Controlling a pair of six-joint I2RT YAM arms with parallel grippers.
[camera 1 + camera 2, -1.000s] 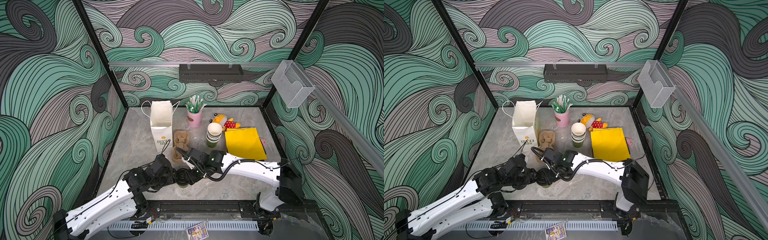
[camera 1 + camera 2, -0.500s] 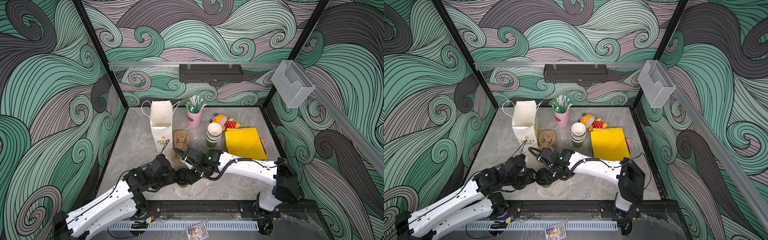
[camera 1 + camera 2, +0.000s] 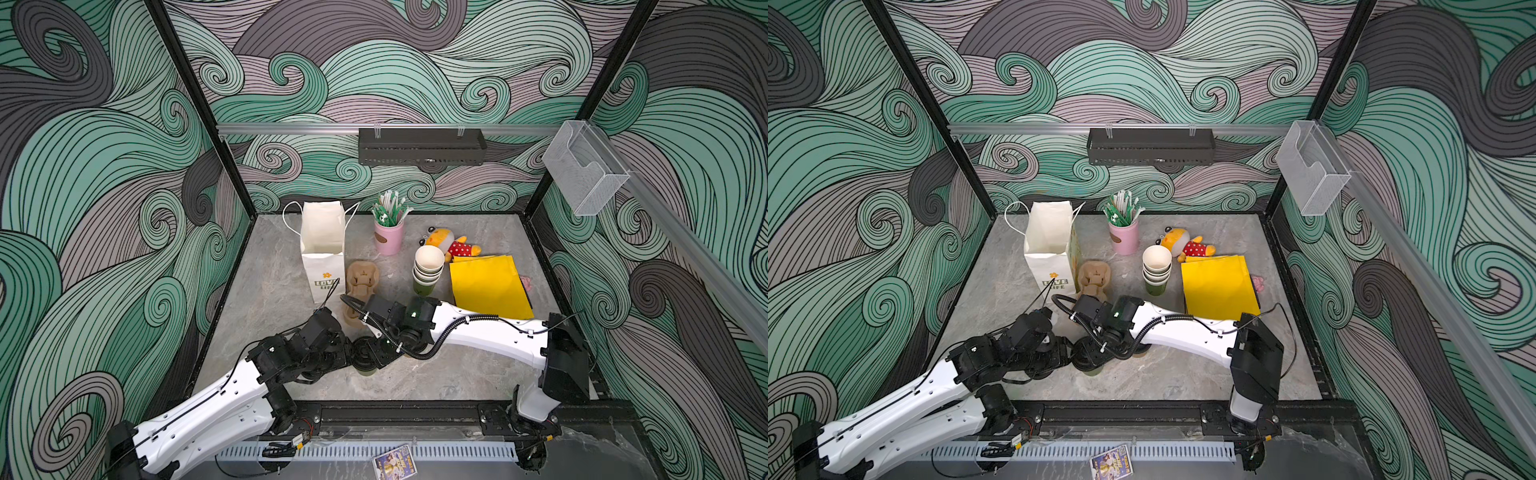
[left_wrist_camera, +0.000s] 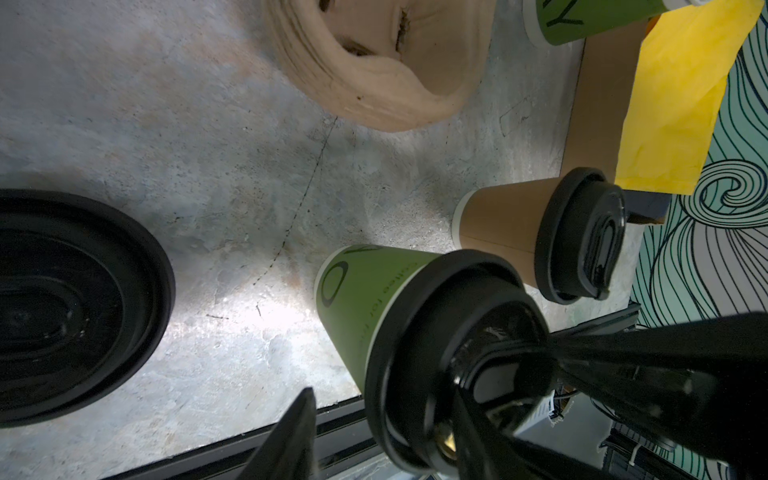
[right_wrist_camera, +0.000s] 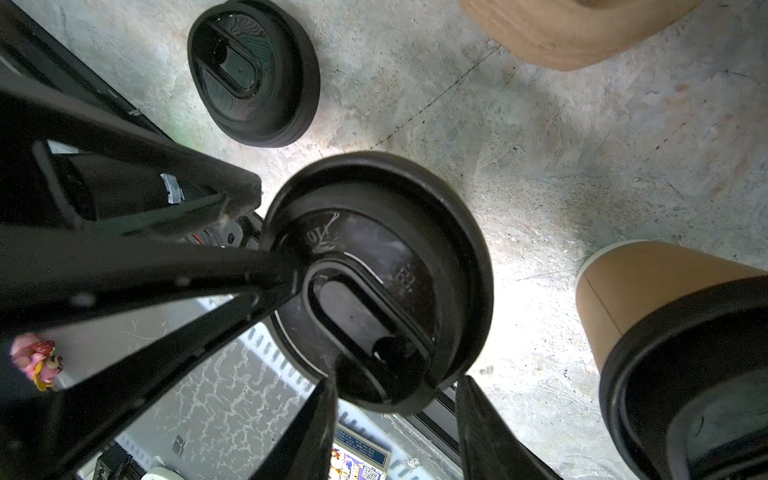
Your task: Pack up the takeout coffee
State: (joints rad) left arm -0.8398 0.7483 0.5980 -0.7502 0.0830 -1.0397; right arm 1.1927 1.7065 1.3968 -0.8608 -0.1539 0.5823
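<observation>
Green cup (image 4: 365, 291): stood lidded in front of the white bag (image 3: 323, 249).
Brown cup (image 4: 498, 226): lidded, further right of the bag.
Left gripper (image 4: 384, 392): held parted astride the green cup's lid (image 5: 374, 270).
Right gripper (image 5: 397, 378): held parted on it.

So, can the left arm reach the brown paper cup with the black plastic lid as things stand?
Probably not directly: the green lidded paper cup and the right gripper at its lid stand between the left gripper and the brown paper cup.
</observation>
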